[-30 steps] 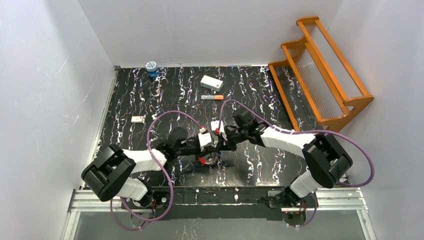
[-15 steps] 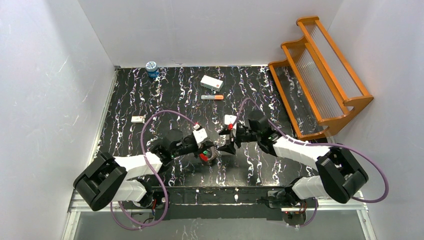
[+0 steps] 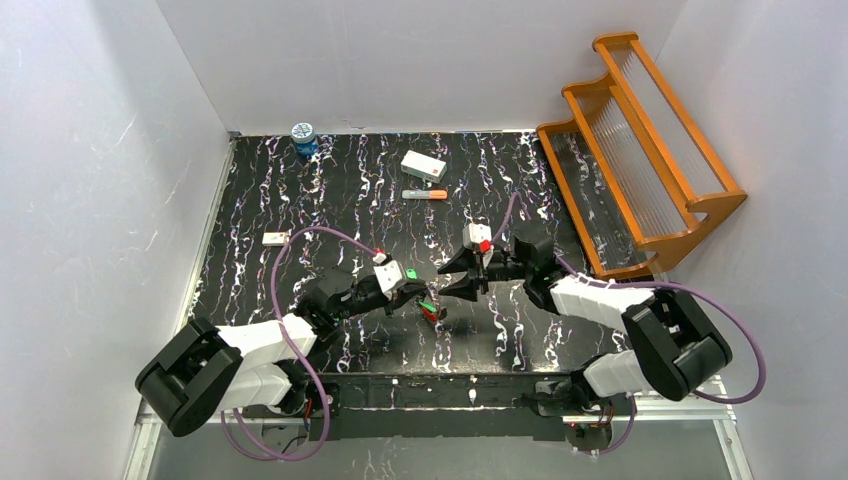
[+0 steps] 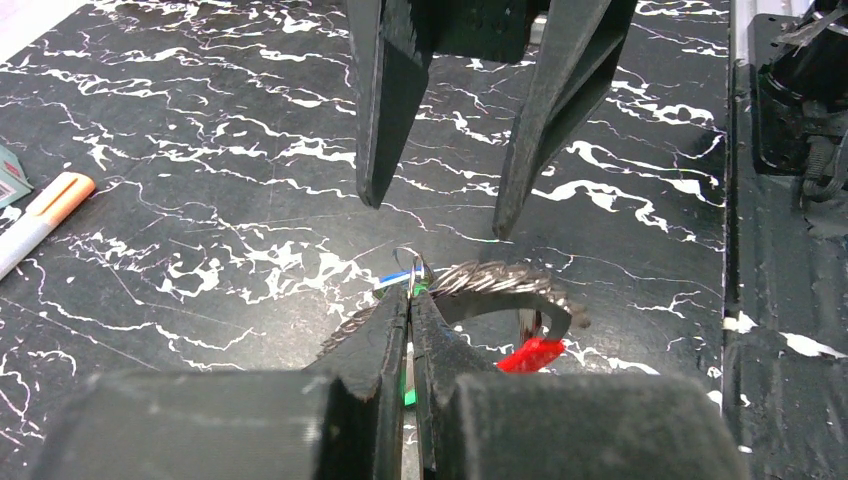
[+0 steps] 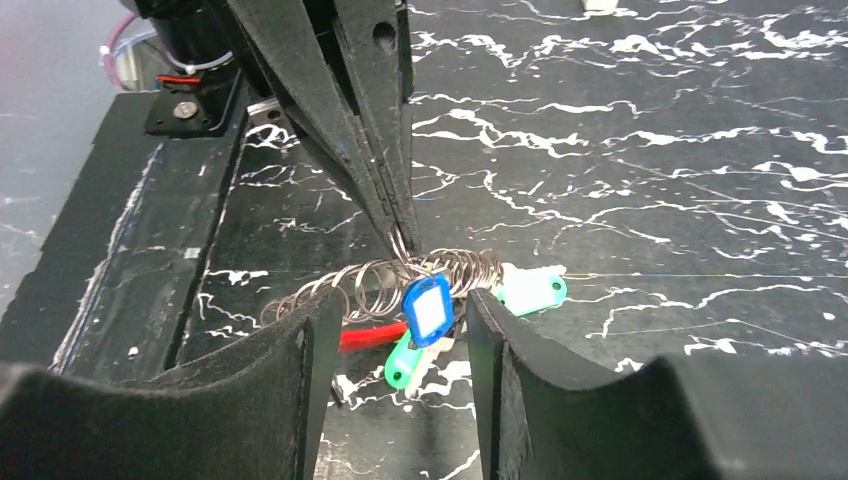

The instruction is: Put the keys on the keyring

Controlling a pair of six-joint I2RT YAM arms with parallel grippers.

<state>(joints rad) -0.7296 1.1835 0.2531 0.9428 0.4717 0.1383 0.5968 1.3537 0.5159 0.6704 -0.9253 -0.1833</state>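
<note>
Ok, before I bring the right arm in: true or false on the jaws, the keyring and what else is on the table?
1. The left jaws are shut on the coiled silver wire keyring. True.
2. The right jaws are clamped on the blue plastic key tag. False: they stand open, holding nothing.
3. The orange-tipped grey marker lies close to the small white box. True.
4. The orange wooden rack stands at the table's left side. False: it is on the right.

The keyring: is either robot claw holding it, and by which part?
The left gripper pinches the keyring by a thin wire loop on its silver coil. The right gripper is open, holding nothing.
</note>
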